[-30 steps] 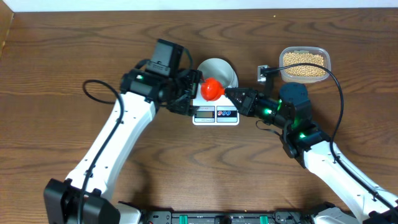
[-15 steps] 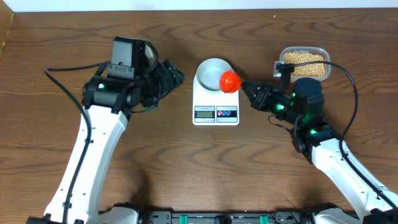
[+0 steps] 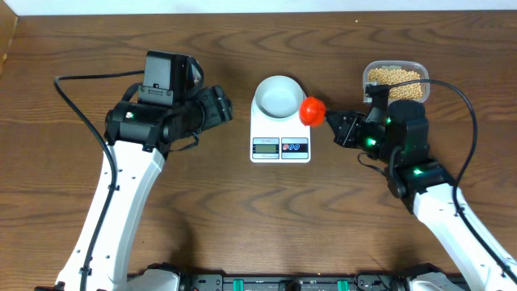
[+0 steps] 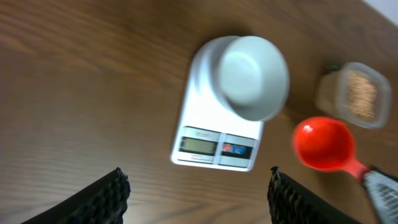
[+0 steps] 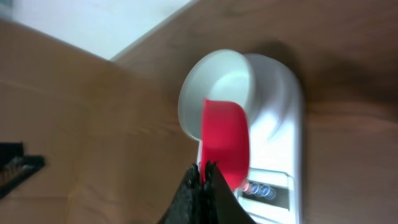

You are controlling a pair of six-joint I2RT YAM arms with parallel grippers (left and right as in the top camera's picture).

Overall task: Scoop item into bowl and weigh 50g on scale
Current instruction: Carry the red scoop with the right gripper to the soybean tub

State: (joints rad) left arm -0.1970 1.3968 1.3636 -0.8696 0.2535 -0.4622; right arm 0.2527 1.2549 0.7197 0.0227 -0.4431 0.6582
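Brown wooden table (image 3: 242, 210). Right gripper (image 3: 336, 124) was pinched shut on a red scoop (image 3: 313, 111). Its cup lay just ahead of the fingertips, beside the bowl (image 3: 279, 95) on the scale (image 3: 280, 148). Beans (image 3: 395, 79) sat in a clear tub (image 3: 395, 64) beside that wrist. Left gripper (image 3: 224, 106) stood spread and empty, apart from the scale ahead of it.

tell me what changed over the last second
The left tool pulled back leftward from beside the scale and bowl, open and empty. The right tool, shut on the red scoop, carried it rightward off the scale toward the tub of beans. The bowl is still on the scale; the tub has not moved.
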